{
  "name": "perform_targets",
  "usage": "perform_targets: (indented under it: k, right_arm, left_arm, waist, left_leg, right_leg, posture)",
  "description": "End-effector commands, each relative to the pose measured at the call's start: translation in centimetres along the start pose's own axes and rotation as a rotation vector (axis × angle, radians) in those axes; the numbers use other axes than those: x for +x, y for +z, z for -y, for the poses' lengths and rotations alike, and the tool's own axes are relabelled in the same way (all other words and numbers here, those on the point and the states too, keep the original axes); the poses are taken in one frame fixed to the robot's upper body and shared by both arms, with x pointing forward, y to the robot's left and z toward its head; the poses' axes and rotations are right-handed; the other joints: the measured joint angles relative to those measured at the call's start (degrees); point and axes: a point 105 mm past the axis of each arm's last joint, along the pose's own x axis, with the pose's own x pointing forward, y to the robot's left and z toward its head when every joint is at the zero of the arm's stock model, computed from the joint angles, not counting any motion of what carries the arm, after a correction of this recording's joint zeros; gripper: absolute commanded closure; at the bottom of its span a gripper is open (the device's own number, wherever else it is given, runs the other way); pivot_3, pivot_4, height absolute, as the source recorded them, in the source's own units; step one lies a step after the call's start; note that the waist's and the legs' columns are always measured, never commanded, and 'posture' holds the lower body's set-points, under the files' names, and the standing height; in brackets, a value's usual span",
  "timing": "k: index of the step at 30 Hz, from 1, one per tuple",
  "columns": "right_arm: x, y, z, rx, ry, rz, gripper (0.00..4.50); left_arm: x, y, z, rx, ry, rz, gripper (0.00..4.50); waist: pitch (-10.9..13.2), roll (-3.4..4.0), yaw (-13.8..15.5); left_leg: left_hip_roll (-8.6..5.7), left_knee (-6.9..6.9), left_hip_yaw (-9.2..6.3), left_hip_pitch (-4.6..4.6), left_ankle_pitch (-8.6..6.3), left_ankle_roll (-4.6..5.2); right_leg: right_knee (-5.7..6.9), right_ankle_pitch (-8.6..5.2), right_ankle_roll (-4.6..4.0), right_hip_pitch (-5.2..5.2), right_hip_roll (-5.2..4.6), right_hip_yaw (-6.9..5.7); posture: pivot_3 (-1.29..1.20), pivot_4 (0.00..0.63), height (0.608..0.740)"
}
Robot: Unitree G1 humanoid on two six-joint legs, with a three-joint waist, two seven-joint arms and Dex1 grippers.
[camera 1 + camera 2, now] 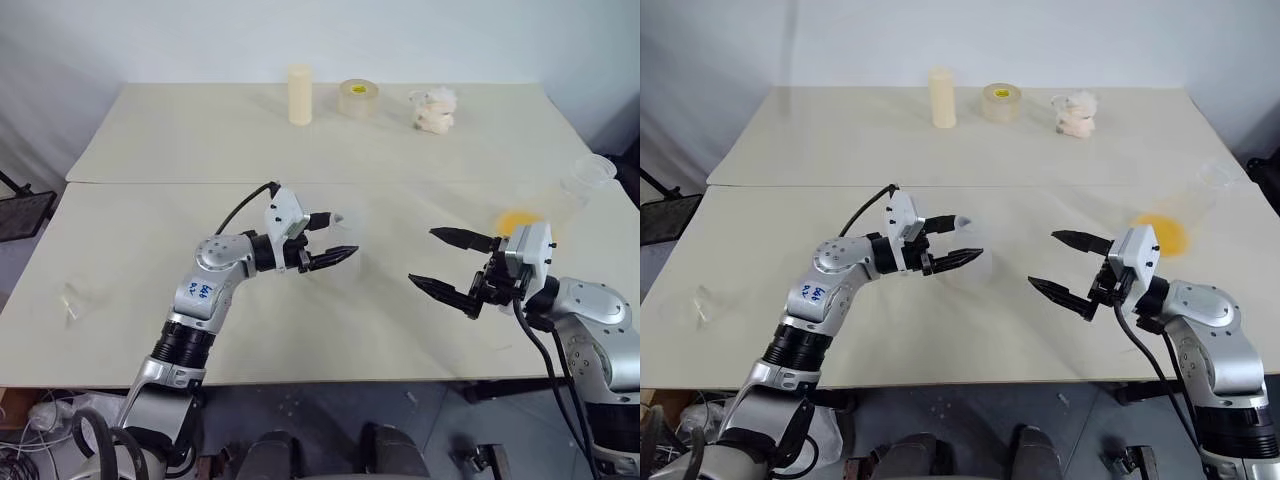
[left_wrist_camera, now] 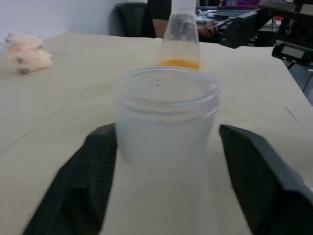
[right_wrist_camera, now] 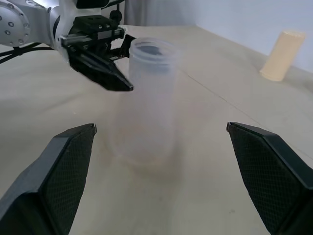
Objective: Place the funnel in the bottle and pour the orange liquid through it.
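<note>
Bottle (image 2: 166, 122): frosted, wide-mouthed, upright on the worktop (image 1: 150, 250), mouth open. Orange liquid (image 2: 179, 63): shallow layer in a clear conical flask (image 2: 180, 34) standing beyond the bottle.

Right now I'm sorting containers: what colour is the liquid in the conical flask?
Yellow-orange liquid, a thin layer in the flask; clearest in the left wrist view.

— How is the light over the table (image 1: 150, 290)?

— Bright, soft and even, with no hard shadows; only faint grey smudges lie under the arms. The pale back wall fades darker toward its left side.

— Any glare?

— A mild sheen on the far tabletop, nothing blown out.

— And sharpness?

— Head views are crisp. In the left wrist view the bottle (image 2: 166, 117) is hazy and the near fingers (image 2: 73, 191) blur. In the right wrist view the black fingers (image 3: 274, 171) soften at the frame's edge.
</note>
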Motion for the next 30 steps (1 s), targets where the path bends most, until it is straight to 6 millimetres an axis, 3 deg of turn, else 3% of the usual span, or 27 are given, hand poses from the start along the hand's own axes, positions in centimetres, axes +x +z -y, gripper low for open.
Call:
perform_targets:
  k: [1, 7, 11, 24, 30]
  right_arm:
    - [-0.4, 1.4, 0.1, -0.037, -0.025, 0.045, 0.0]
    - [-0.3, 1.5, 0.3, -0.044, -0.031, 0.052, 0.0]
    - [0.0, 1.4, 0.4, -0.045, -0.029, 0.052, 0.0]
    - [0.4, 1.1, 0.6, -0.04, -0.024, 0.055, 0.0]
    - [0.2, 1.2, 0.8, -0.038, -0.02, 0.052, 0.0]
  left_arm:
    - [-0.1, 1.2, 0.3, 0.029, -0.019, 0.031, 0.03]
    - [-1.2, 2.7, 0.5, 0.025, -0.034, 0.044, 0.03]
    - [-1.8, 2.5, 0.4, 0.031, -0.026, 0.005, 0.03]
    - [-4.7, 3.3, -1.8, 0.037, 0.052, -0.099, 0.03]
    - [-8.3, 5.2, -2.5, 0.031, 0.133, -0.062, 0.03]
  waist:
    - [0.0, 0.0, 0.1]
    - [0.0, 0.0, -0.1]
    - [0.0, 0.0, 0.0]
    - [0.0, 0.0, -0.1]
    - [0.0, 0.0, -0.2]
  left_leg:
    - [0.0, 0.01, 0.0, -0.01, 0.0, 0.0]
    - [0.02, 0.01, -0.01, -0.02, 0.0, 0.0]
    - [0.02, 0.02, -0.01, -0.02, 0.0, 0.0]
    - [0.01, 0.02, -0.03, -0.02, 0.0, 0.0]
    - [0.05, 0.01, -0.05, -0.03, 0.0, 0.0]
  right_leg:
    - [0.0, 0.0, 0.0, 0.0, 0.0, 0.0]
    - [0.0, 0.0, 0.0, -0.01, 0.01, -0.01]
    - [0.0, 0.0, 0.0, 0.01, 0.0, 0.0]
    - [0.0, 0.0, 0.0, 0.0, 0.01, -0.01]
    - [0.0, 0.0, 0.0, -0.02, 0.01, 0.0]
  posture:
    - [0.0, 0.15, 0.74]
    - [0.0, 0.15, 0.74]
    - [0.0, 0.15, 0.74]
    - [0.0, 0.15, 0.74]
    - [0.0, 0.15, 0.74]
